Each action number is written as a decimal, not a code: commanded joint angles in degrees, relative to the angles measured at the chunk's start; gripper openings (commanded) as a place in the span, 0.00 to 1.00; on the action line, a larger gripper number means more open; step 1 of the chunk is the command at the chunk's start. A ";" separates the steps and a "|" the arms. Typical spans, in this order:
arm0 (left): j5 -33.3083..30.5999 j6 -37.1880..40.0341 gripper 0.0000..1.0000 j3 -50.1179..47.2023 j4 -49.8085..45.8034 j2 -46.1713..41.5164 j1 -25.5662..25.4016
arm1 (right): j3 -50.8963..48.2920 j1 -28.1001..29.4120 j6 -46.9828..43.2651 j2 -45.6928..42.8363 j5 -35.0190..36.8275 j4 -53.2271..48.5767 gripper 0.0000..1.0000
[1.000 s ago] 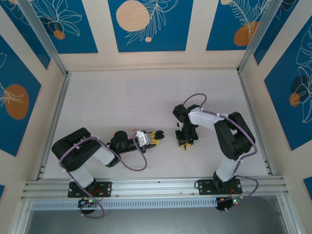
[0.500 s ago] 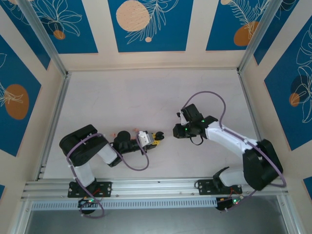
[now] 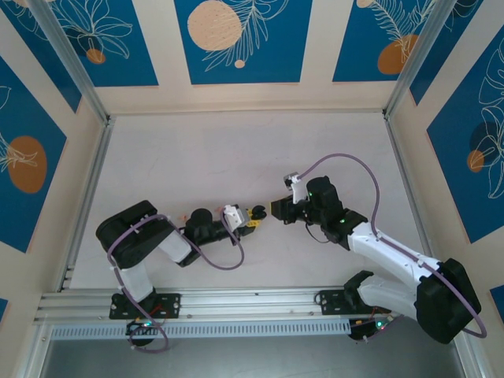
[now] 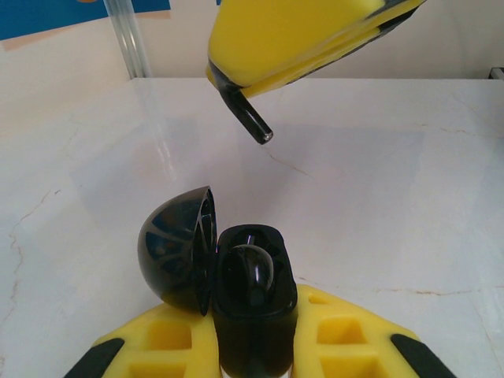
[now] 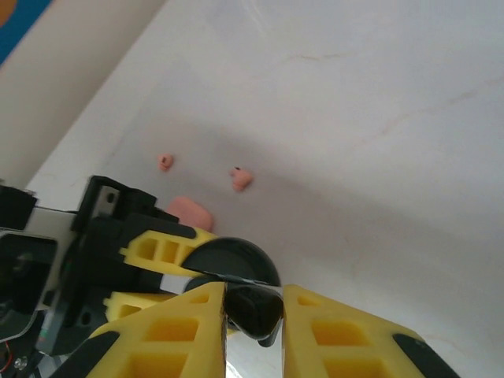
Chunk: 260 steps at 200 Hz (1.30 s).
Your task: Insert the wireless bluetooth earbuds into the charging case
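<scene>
While the left pincer (image 4: 256,319) is clamped on the lower body of the open charging case (image 4: 276,303), with the lid (image 4: 177,252) swung out to one side, the step in hand is, as I judge it, to bring the second black earbud (image 5: 253,311) into its well. The right pincer (image 3: 277,209) is closed narrow on this earbud. In the left wrist view the stem pokes out under the yellow fingers, above the case and apart from it. Both pincers meet over the middle of the desk (image 3: 197,157), a little toward its near edge.

A glossy rounded shape (image 4: 246,268) already sits in the case mouth (probably the first bud), so the free well should be the one beside it, though I cannot see it clearly.

To do it well, the right pincer should first turn the stem until it points straight into the free well. Then it should come in from the side away from the lid, so the fingers do not knock the lid shut. The descent should be slow, because the bud is small and slippery and may twist between the pads. The left pincer should hold the case firm. The right one should let go only when the bud sits fully down.

The small pink pieces (image 5: 240,179) on the desk beyond the left pincer need no attention now.
</scene>
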 commanded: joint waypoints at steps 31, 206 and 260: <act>-0.41 -2.55 0.16 1.63 1.99 -0.72 -0.60 | -0.10 0.85 -2.99 1.59 -4.39 7.56 0.22; -1.88 -5.86 0.16 3.04 1.94 -4.00 -0.56 | -1.51 1.22 -3.65 2.07 -4.83 9.23 0.21; -1.45 -6.12 0.16 2.97 1.94 -5.53 -0.54 | -1.71 1.31 -3.67 2.38 -4.83 9.85 0.21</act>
